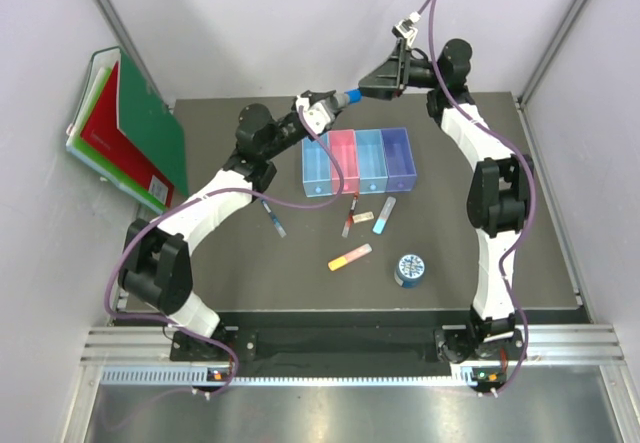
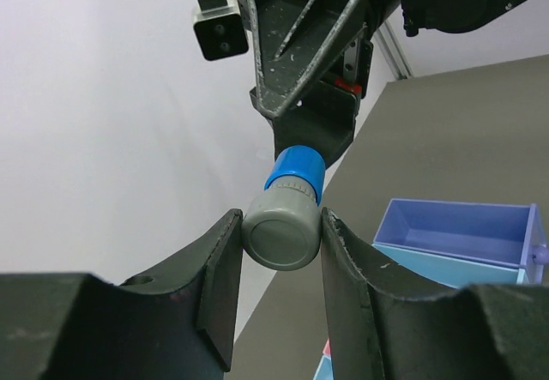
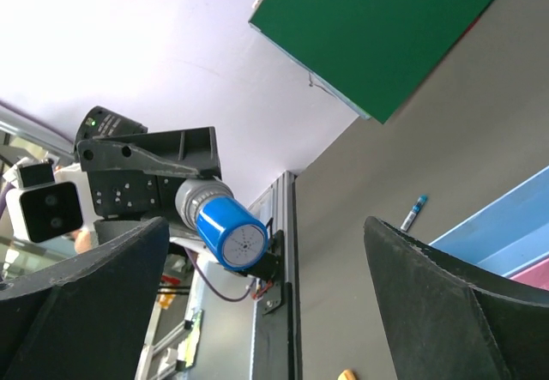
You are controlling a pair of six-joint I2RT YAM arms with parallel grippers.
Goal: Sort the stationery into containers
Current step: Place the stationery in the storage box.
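The left claw (image 2: 281,226) is up in the air over the back of the table (image 1: 250,283). Its two fingers (image 2: 219,286) are pinched on the grey cap of a blue bottle (image 2: 296,174), which lies roughly level and sticks out past the fingertips toward the other arm. Facing it, right at the bottle's blue base, the right claw (image 3: 266,224) stands spread wide with nothing in it. Seen from that claw, the round base sits in the gap, clear of both fingers (image 3: 446,311). I cannot tell whether their tips already reach alongside the bottle. Just below the two claws, a little nearer the arms' bases, sits the row of four bins (image 1: 357,163): light blue, pink, blue and violet. Past the bins, further from the claws, the loose things lie on the table. A blue pen (image 1: 273,217) is under the left arm. A red-black pen (image 1: 349,216), a beige eraser (image 1: 365,213) and a light-blue stick (image 1: 384,215) lie close together. Nearer still to the bases are a yellow-pink stick (image 1: 349,257) and a round blue tin (image 1: 409,268). Well off to the left claw's outer side, green and red folders (image 1: 130,128) lean against the wall.
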